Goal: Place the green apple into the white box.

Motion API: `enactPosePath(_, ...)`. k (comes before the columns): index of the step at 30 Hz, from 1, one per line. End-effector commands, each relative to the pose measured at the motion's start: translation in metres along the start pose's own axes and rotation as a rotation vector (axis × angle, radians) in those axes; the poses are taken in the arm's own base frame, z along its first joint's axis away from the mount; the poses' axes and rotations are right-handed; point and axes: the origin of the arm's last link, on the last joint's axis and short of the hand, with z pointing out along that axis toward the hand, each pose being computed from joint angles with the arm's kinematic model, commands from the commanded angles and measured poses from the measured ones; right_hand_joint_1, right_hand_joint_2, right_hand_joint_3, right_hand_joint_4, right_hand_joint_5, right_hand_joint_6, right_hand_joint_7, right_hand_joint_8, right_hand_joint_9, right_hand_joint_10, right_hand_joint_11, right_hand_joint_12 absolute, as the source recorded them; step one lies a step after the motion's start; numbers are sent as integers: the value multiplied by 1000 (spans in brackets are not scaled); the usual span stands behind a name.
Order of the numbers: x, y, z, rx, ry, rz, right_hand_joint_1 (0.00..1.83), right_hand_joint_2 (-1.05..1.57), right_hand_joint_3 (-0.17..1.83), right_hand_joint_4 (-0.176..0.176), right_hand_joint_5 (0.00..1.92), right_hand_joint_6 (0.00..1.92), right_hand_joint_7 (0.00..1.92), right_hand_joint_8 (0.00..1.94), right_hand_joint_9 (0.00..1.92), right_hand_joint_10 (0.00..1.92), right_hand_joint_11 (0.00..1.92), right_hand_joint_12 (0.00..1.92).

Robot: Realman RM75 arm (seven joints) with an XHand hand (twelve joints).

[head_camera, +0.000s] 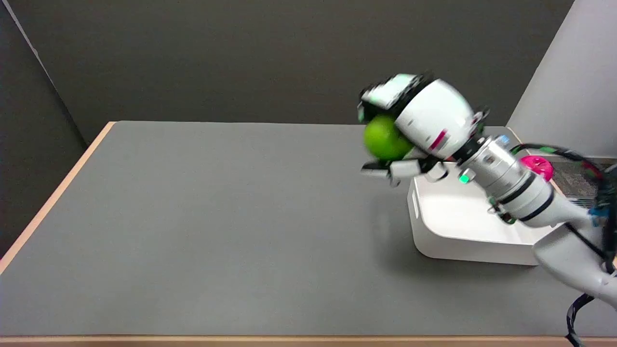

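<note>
grey table (217, 231) bears white box (458, 236), pink object (537, 166) behind.

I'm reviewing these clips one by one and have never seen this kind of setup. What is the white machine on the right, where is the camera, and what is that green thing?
There is one picture, taken from a camera above the table's near side, looking down and across it. The white machine is a robot arm reaching in from the lower right; it ends in a black-and-white right hand with fingers. That hand grips a green apple, lifted off the grey table beside the left edge of an open white box. A pink object sits behind the box. The hand looks blurred.
</note>
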Motion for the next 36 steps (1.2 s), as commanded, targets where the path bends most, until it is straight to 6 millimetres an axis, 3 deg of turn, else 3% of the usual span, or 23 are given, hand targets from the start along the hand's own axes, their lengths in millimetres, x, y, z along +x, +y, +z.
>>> enactPosePath(1,35,100,-69,-515,-54,-213,1183,1087,396,-176,673,1496,721,1530,891,1768,708,1921)
enactPosePath(5,33,102,-106,-620,-83,-175,1182,1087,398,-176,671,1499,719,1534,889,1770,707,1921)
enactPosePath(6,76,61,-90,-529,80,-68,1182,1088,398,-176,671,1499,719,1534,888,1771,707,1921)
enactPosePath(7,34,94,-123,-651,-71,-130,1182,1088,398,-176,671,1500,719,1534,888,1771,707,1921)
enactPosePath(16,6,55,-177,-717,-25,29,1183,1079,413,-176,674,1501,721,1535,887,1767,707,1920)
enactPosePath(24,-24,33,-188,-703,-40,145,1186,1055,451,-176,688,1497,733,1529,907,1776,745,1916)
enactPosePath(30,-56,34,-196,-734,-102,222,1186,1048,464,-176,690,1499,735,1530,912,1782,752,1909)
enactPosePath(36,-72,47,-190,-731,-109,250,1186,1048,465,-176,690,1499,735,1530,913,1784,751,1912)
